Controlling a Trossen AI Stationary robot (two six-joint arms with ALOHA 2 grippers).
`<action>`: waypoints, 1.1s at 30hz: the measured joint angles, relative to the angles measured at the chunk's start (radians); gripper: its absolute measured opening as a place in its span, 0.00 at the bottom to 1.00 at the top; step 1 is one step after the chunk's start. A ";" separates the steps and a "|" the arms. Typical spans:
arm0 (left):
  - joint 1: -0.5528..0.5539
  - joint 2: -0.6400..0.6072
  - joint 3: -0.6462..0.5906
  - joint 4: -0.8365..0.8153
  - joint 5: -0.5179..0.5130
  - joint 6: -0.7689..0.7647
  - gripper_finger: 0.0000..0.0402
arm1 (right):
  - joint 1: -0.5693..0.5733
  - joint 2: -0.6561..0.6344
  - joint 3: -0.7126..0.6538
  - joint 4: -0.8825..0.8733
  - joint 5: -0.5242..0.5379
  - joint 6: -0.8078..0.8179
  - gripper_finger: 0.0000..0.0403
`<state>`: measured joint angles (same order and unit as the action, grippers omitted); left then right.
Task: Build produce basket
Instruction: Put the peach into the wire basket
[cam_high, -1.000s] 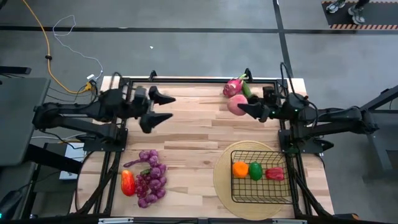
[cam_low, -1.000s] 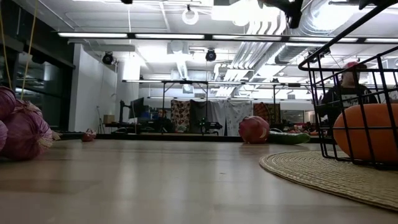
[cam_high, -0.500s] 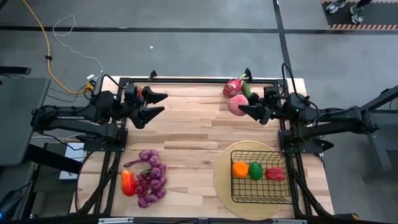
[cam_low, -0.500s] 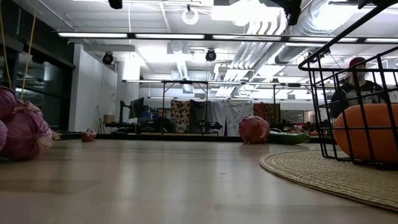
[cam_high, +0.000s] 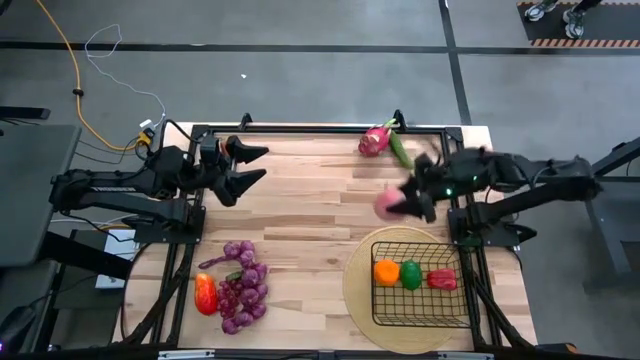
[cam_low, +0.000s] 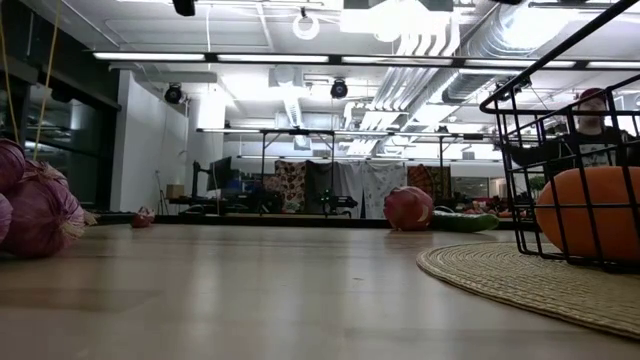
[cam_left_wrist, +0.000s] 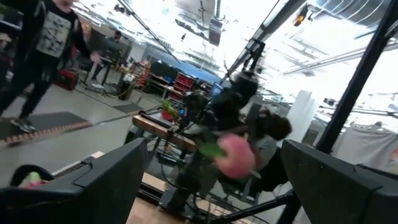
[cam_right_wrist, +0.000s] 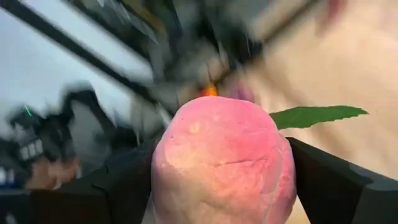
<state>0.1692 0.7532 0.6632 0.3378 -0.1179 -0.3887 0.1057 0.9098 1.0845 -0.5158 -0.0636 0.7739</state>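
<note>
My right gripper (cam_high: 402, 198) is shut on a pink peach (cam_high: 386, 201) with a green leaf (cam_right_wrist: 316, 115), in the air between the table's far edge and the black wire basket (cam_high: 458, 316). The basket stands on a round woven mat (cam_high: 355, 285) and holds an orange (cam_high: 386, 271), a green pepper (cam_high: 410, 274) and a red pepper (cam_high: 441, 279). A dragon fruit (cam_high: 375, 140) and a cucumber (cam_high: 401, 151) lie at the far edge. Purple grapes (cam_high: 244, 285) and a red-orange pepper (cam_high: 205, 293) lie near the left front. My left gripper (cam_high: 250, 163) hovers open over the far left. My right gripper pinches the peach (cam_right_wrist: 224, 165) between its two fingers (cam_right_wrist: 121, 183), one on each side of the round body. The leaf sticks out past one finger. The peach is lifted clear of the table.
Bare wood lies between the grapes and the mat and across the table's middle. The low view shows the basket's wire wall (cam_low: 560, 130) with the orange (cam_low: 590, 215) behind it, the grapes (cam_low: 30, 205) at left, and a person beyond the table.
My right gripper has carried the peach away from the dragon fruit at the far edge, toward the near edge and the basket; the peach now hangs clear of the table. My left gripper has drawn back a little toward the left edge, staying open.
</note>
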 joint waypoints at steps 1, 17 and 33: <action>0.001 0.000 0.000 -0.002 -0.007 0.006 0.89 | 0.038 0.019 0.032 -0.086 -0.001 0.044 0.78; 0.001 0.000 0.000 -0.005 -0.017 0.014 0.89 | 0.710 0.273 -0.076 -0.307 -0.025 1.156 0.78; 0.001 0.000 0.001 -0.004 -0.016 0.025 0.89 | 0.783 0.566 -0.118 -0.377 -0.074 1.531 0.78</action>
<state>0.1699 0.7532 0.6640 0.3336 -0.1336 -0.3634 0.8883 1.4753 0.9666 -0.8926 -0.1378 2.3052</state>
